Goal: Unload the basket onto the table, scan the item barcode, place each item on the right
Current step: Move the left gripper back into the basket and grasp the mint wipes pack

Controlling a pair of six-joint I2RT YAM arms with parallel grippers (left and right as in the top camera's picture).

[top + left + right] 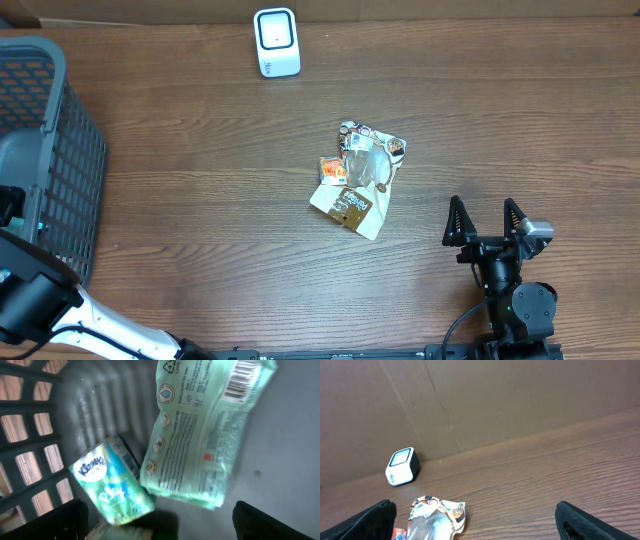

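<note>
In the left wrist view my left gripper (160,529) stands open inside the grey basket (30,415). Just ahead of it lie a green wipes pack (200,435) with its barcode (244,379) facing up and a blue-green Kleenex tissue pack (111,482); nothing is between the fingers. The white barcode scanner (276,42) stands at the table's back edge, also seen as the scanner (402,466) from the right wrist. My right gripper (483,215) rests open at the front right and holds nothing.
A crumpled snack bag (360,178) lies mid-table, left of and beyond the right gripper; the same bag (436,517) shows near the right wrist view's bottom edge. The basket (50,150) fills the left side. A cardboard wall (495,400) runs behind the table.
</note>
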